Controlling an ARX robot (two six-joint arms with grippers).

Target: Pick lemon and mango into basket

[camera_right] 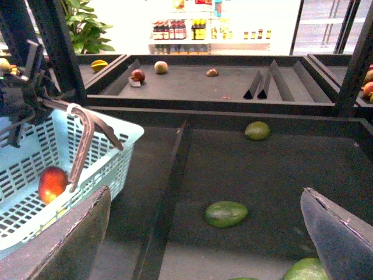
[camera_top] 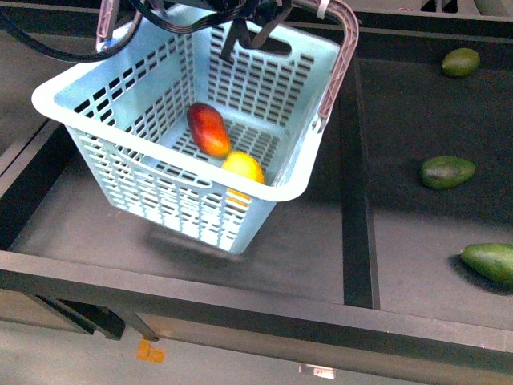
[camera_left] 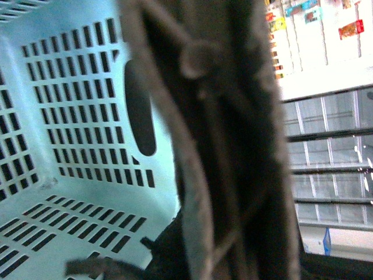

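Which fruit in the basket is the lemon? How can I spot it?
Find the light blue basket on the left side of the dark shelf. Two fruits lie inside on its slotted bottom. The lemon is the yellow one by the near wall, just beside the longer red mango.

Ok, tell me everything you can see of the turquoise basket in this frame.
The light turquoise rectangular plastic basket has slotted walls and floor, an oval grip hole in its end walls, and brown swing handles with white zip ties. In the front view it sits tilted, apparently lifted above the dark shelf with a blurred shadow beneath. Dark robot parts meet its raised handles at the far rim. Inside, touching each other on the floor, lie the glossy deep red oblong mango and the smooth yellow oval lemon.
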